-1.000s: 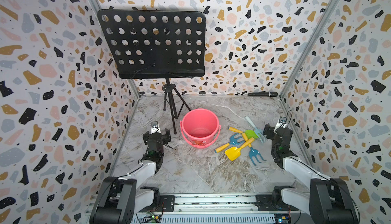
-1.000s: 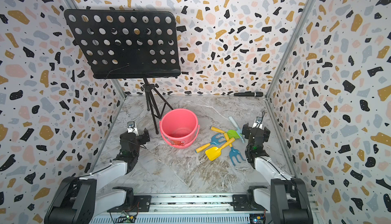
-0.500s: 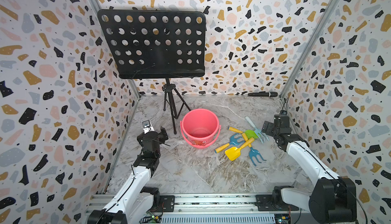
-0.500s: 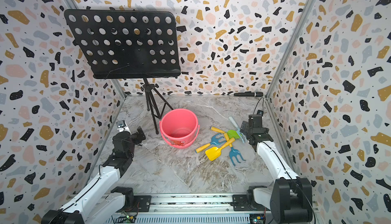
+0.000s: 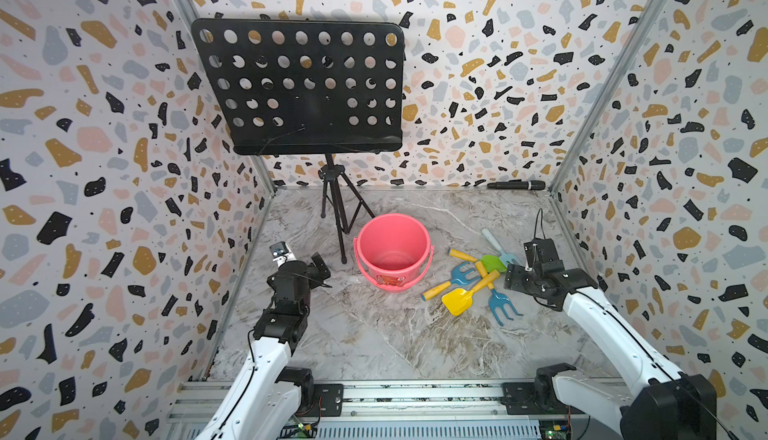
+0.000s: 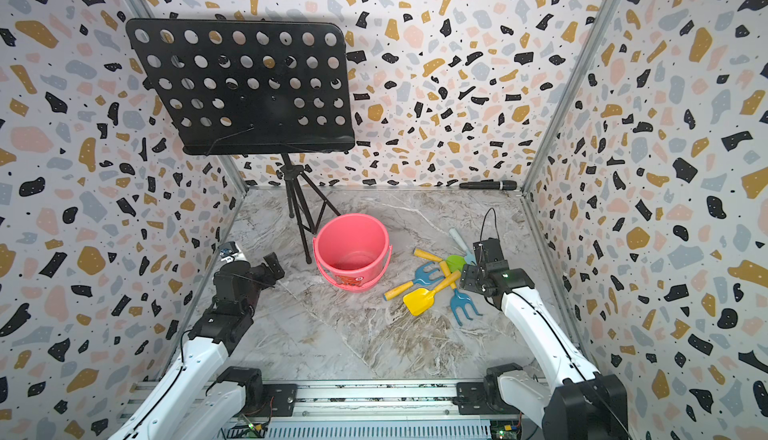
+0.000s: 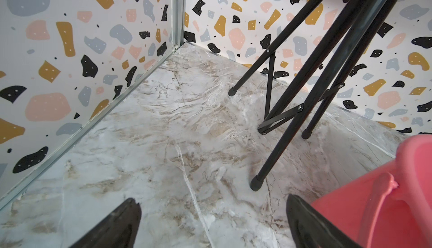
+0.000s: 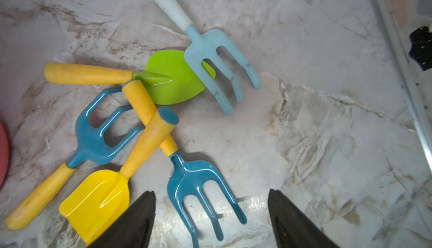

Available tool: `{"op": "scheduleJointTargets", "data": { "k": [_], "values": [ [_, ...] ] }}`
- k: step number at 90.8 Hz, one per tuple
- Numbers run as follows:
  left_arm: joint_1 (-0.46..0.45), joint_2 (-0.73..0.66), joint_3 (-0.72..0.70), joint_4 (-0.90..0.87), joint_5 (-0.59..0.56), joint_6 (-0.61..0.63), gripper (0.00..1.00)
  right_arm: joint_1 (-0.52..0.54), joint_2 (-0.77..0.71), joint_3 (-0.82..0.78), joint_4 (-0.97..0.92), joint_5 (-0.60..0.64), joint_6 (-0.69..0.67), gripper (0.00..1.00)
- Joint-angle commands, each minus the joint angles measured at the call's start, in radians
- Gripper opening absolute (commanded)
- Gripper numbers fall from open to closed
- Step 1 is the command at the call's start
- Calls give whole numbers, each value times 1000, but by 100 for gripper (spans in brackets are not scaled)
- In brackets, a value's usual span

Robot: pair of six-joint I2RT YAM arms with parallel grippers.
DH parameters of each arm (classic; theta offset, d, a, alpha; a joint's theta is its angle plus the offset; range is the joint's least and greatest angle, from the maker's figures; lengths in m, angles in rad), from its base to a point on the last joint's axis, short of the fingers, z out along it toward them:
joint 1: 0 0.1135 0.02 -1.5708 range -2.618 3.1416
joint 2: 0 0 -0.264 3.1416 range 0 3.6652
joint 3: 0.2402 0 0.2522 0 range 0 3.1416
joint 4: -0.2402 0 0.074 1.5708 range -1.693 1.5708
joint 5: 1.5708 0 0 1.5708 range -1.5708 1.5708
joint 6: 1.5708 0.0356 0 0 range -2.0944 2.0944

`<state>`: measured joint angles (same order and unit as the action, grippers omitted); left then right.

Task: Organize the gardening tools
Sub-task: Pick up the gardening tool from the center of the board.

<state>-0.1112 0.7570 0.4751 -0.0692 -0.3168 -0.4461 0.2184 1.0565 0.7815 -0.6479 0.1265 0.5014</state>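
I am seeing the right gripper [image 8: 210, 193] with its jaws spread and pinching nothing. It is hovering over the marble floor [image 8: 327, 118] at the right edge of the tool pile. The tines of the near dark-blue rake [image 8: 196, 181] are lying on the floor just beyond its fingertips [image 8: 145, 211], apart from both.

That rake's yellow-orange handle is running toward the far left, and the handle of the yellow shovel [image 8: 98, 202] is lying across it. The shovel's blade is sitting on the near-left side of the pile. The left dark-blue rake [image 8: 93, 139] is lying beside the shovel, its handle pointing near-left toward the pink bucket [image 5: 415, 276].

Farther back, the green spade [image 8: 173, 78] is lying with its handle pointing left. The pale-blue rake [image 8: 210, 48] is resting one tine over the spade's blade, and its white handle is pointing to the far left. All five tools are lying on the floor to the right of the bucket, and none is in it.

The left gripper [image 7: 211, 200] is also showing its jaws spread wide with only bare floor between them. It is hovering to the left of the bucket, near the closest foot of the black music stand [image 5: 299, 85]. In a top view it is standing apart from the bucket.

A black microphone [image 5: 515, 185] is lying against the far wall, toward the right corner.
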Motion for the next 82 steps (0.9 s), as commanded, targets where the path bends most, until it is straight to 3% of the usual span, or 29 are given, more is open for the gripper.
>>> {"op": "scheduleJointTargets", "data": {
  "k": [1, 7, 14, 22, 55, 82],
  "values": [
    [6, -13, 45, -13, 23, -35, 100, 8, -64, -38, -55, -133, 63, 75],
    [6, -10, 47, -14, 30, -41, 99, 15, -93, -69, -7, -218, 103, 72],
    [7, -7, 53, -21, 39, -44, 99, 35, -96, -80, 28, -260, 125, 78],
    [7, -5, 61, -37, 40, -43, 99, 73, -58, -56, 26, -239, 113, 81],
    [6, -21, 57, -49, 33, -47, 99, 181, 176, -47, 208, -182, 211, 72],
    [7, -11, 57, -47, 48, -49, 99, 200, 345, -44, 335, -82, 316, 73]
  ]
}}
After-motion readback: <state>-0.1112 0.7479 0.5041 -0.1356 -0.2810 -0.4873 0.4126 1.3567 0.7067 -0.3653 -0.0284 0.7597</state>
